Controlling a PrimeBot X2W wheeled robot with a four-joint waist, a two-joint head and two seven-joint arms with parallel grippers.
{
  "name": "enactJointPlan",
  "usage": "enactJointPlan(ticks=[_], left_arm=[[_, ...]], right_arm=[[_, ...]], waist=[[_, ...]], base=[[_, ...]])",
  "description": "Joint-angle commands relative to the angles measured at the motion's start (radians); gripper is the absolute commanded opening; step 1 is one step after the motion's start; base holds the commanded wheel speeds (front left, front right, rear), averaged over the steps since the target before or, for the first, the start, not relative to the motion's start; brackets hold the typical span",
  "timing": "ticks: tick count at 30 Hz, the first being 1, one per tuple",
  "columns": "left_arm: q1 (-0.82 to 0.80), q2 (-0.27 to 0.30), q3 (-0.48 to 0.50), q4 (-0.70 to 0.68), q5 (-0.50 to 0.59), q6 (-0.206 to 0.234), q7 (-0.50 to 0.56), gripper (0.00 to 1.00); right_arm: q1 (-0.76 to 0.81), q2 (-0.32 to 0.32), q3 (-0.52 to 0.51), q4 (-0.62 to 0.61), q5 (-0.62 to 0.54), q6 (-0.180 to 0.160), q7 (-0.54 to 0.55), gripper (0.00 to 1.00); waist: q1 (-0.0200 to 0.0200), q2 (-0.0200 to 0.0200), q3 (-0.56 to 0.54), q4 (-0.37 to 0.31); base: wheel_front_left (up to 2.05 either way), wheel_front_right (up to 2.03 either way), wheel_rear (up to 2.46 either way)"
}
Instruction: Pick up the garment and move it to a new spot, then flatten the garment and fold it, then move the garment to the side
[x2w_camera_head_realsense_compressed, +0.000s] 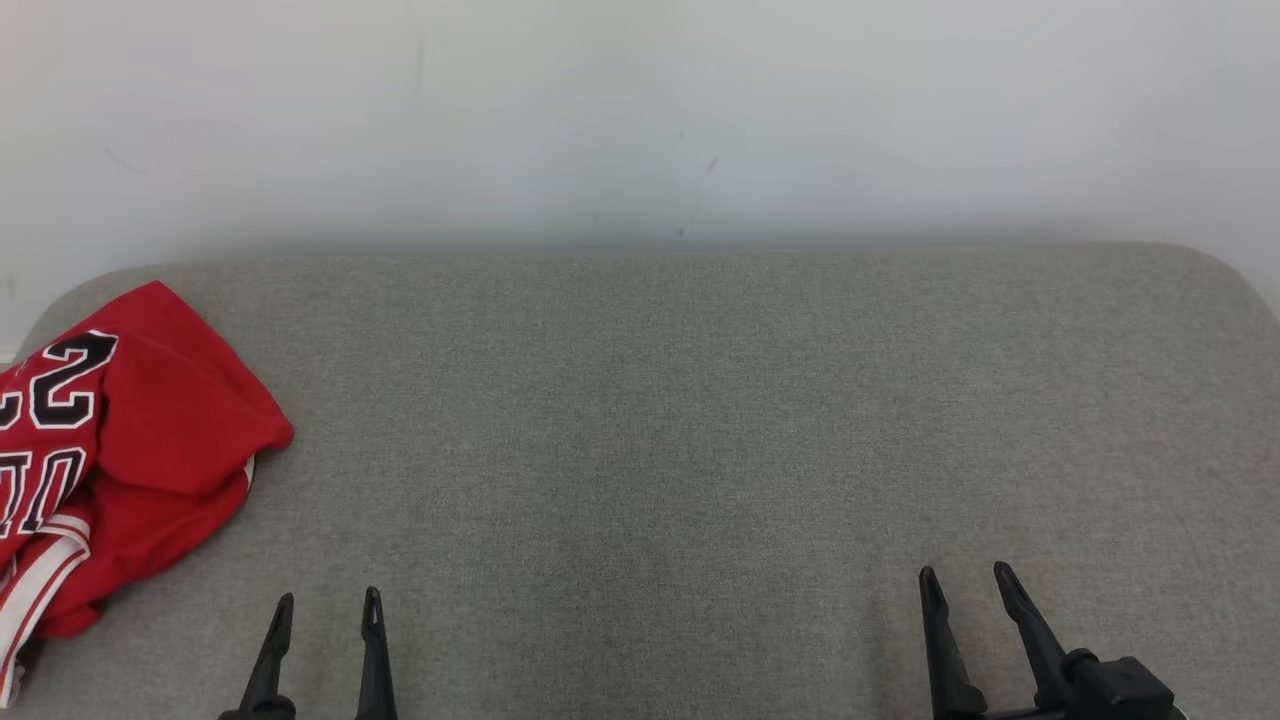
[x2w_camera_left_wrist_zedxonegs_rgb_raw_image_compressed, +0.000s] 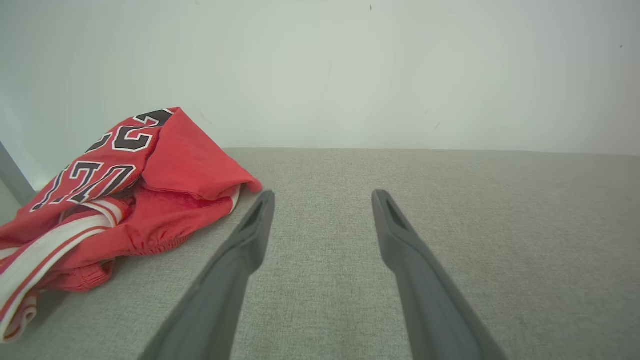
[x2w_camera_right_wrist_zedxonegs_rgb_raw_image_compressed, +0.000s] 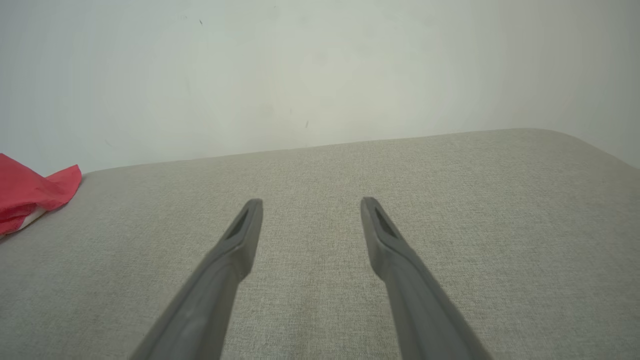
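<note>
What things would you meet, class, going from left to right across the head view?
red garment → left gripper → right gripper

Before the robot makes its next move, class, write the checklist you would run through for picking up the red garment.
1. Garment in sight, crumpled at the left: ok.
2. Left jaws open, empty: ok.
3. Right jaws open, empty: ok.
4. Garment gripped: not ok, both jaws stand apart from it.
5. Bare grey surface for a new spot: ok.
6. Garment wholly on the surface: cannot tell, the view cuts it off.
</note>
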Motion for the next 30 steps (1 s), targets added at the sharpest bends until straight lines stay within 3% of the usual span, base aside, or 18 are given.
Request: enactJointPlan(ticks=[1, 30], left_arm=[[-0.002, -0.004, 0.007, 0.0, 0.017, -0.003, -0.007, 1.0], [0.004, -0.01, 0.034, 0.015, -0.038, -0.062, -0.012, 1.0]], right_arm=[[0.008, -0.001, -0.001, -0.005, -0.022, -0.002, -0.011, 1.0], [0.013, -0.001, -0.02, 0.006, 0.02, -0.002, -0.019, 1.0]], waist=[[0.0, -0.0001, 0.0, 0.0], [0.0, -0.0001, 0.0, 0.003]], base=[[0.0, 0.0, 0.0], [0.0, 0.0, 0.0]])
